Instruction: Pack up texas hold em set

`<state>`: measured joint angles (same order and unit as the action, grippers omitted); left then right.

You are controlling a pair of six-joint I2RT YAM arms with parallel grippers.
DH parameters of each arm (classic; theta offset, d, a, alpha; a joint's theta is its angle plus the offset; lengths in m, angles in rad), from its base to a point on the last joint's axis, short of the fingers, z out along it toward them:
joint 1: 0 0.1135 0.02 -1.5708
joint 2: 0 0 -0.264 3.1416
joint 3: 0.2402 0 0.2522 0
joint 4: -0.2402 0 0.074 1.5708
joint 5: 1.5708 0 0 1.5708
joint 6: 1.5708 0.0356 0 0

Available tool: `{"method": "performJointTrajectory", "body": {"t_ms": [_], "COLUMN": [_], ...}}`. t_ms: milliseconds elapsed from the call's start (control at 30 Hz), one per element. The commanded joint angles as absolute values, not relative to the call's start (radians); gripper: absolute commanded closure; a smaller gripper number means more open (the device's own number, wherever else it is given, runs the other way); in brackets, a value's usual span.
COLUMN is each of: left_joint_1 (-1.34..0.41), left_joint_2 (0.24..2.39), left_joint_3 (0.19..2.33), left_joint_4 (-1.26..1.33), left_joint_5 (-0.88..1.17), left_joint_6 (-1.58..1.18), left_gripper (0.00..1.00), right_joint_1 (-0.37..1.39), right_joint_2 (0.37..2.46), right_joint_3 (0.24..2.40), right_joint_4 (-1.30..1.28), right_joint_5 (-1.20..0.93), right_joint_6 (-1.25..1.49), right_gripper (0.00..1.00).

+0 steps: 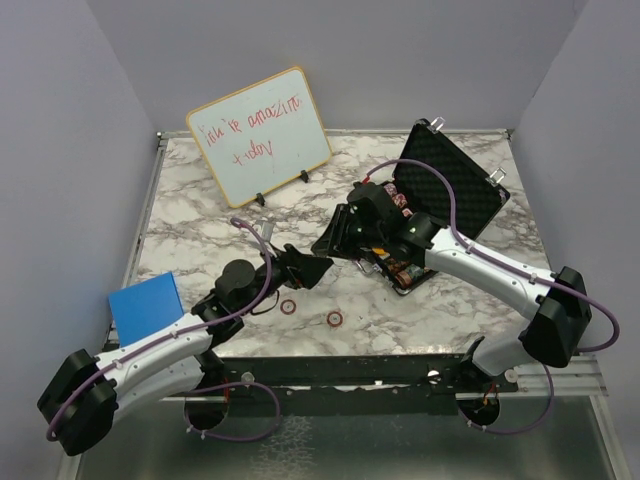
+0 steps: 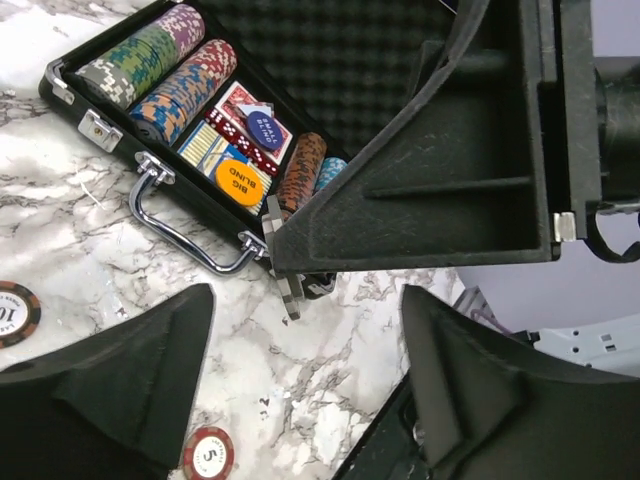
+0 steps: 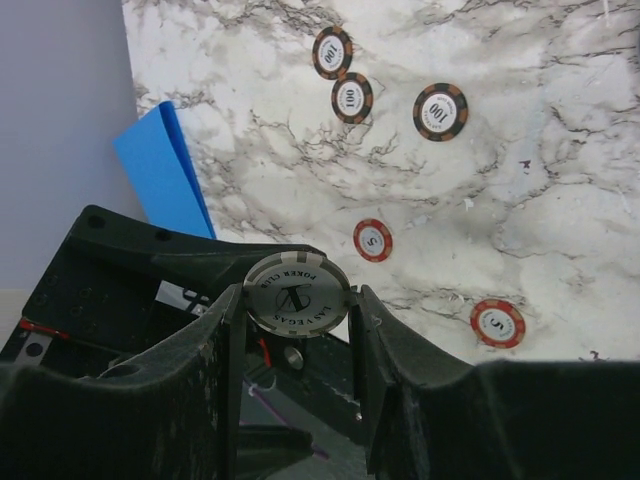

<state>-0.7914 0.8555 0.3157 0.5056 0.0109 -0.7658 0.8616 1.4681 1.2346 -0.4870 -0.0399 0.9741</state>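
Pinching a grey poker chip [image 3: 297,292] by its rim in the right tool [image 3: 297,312], above the open briefcase [image 1: 455,170] far right on the bench [image 1: 190,215], probably for slotting into a row; left tool [image 1: 305,268] spread, empty, high above loose red chips [image 1: 288,306], likely next

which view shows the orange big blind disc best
Left wrist: the orange disc lies in the open briefcase, its lettering readable. Top external has the right arm covering that part of the case; right wrist looks at loose chips on the table instead.

Blk briefcase [image 2: 330,60], multicolour chips [image 2: 180,90], grey chip [image 3: 298,293], orange disc [image 2: 238,182], wht-grey marbled table [image 2: 60,220]
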Motion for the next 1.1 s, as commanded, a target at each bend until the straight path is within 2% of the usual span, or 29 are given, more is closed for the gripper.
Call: {"method": "performJointTrajectory", "body": {"t_ms": [0,167,400,667,733,800,900,967,1067], "left_joint_1": [-0.789,-0.789,-0.789,-0.789,-0.789,-0.79,-0.788,-0.79,-0.787], "left_joint_2": [0.86,0.838,0.842,0.874,0.88,0.882,0.873,0.861,0.832], "left_joint_3": [0.333,0.318,0.311,0.316,0.32,0.322,0.32,0.32,0.326], "left_joint_4": [0.537,0.537,0.55,0.573,0.575,0.575,0.575,0.575,0.574], "left_joint_5": [-0.054,-0.117,-0.154,-0.151,-0.147,-0.143,-0.127,-0.093,-0.02], "left_joint_6": [-0.813,-0.815,-0.792,-0.786,-0.781,-0.776,-0.759,-0.738,-0.72], "left_gripper": [0.28,0.47,0.65,0.98,1.0,1.0,1.0,1.0,1.0], "right_joint_1": [0.854,0.852,0.852,0.846,0.838,0.826,0.772,0.723,0.654], "right_joint_2": [1.441,1.443,1.47,1.486,1.484,1.473,1.444,1.412,1.36], "right_joint_3": [1.22,1.217,1.212,1.214,1.21,1.205,1.188,1.165,1.154], "right_joint_4": [-0.439,-0.432,-0.411,-0.395,-0.394,-0.392,-0.345,-0.272,-0.21], "right_joint_5": [-0.095,-0.103,-0.119,-0.139,-0.144,-0.147,-0.196,-0.297,-0.52], "right_joint_6": [1.014,1.019,1.033,1.026,1.021,0.998,0.912,0.815,0.69], "right_gripper": [0.72,0.72,0.72,0.71,0.64,0.48,0.29,0.27,0.29]}}
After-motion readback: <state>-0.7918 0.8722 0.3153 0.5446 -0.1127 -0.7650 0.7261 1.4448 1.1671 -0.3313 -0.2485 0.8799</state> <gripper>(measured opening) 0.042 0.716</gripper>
